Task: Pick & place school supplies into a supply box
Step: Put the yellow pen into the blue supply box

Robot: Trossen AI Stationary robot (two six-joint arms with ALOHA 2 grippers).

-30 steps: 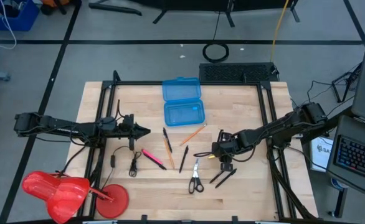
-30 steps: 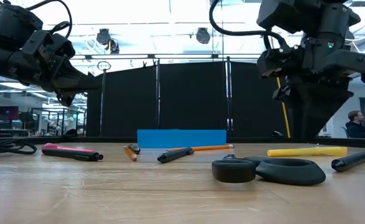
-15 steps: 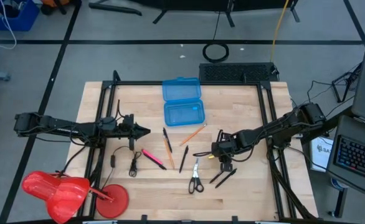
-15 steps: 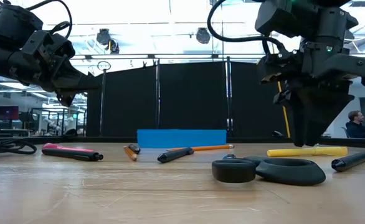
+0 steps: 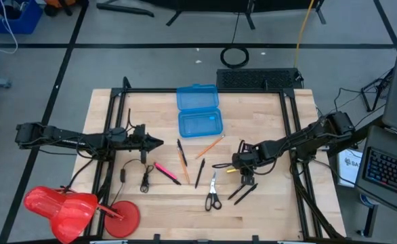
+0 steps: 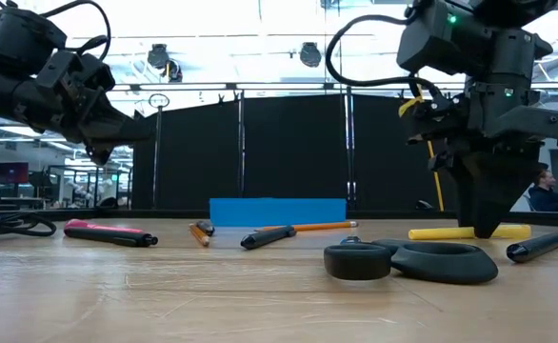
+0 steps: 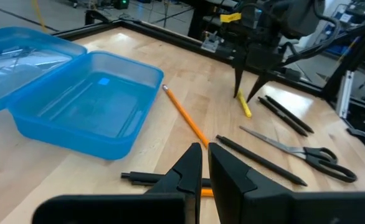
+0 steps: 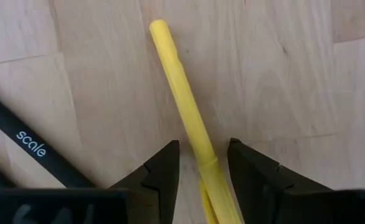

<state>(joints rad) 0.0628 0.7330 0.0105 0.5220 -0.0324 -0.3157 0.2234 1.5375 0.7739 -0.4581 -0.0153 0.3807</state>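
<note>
The supply box (image 5: 199,112), a bright blue case, lies open at the table's far middle. A yellow pen (image 8: 185,106) lies flat on the wood at the right. My right gripper (image 8: 202,168) is open and points down over it, one finger on each side of the pen's near half, neither touching it. In the low view the fingertips (image 6: 484,227) are almost down at the table. The scissors (image 5: 213,193), two black pens (image 5: 242,193), an orange pencil (image 5: 210,146) and a pink pen (image 5: 164,171) also lie flat. My left gripper (image 7: 204,163) hovers shut at the left.
More pens (image 5: 199,173) and a short pencil (image 5: 184,161) lie mid-table. A black cable with a plug (image 5: 145,177) sits near the left gripper. A red plastic object (image 5: 70,207) is at the near left corner. Black rails (image 5: 290,129) frame the board.
My right gripper has sunk toward the table over the yellow pen, staying open, until its fingertips reach the pen's level. The pen and the other supplies have not moved.
</note>
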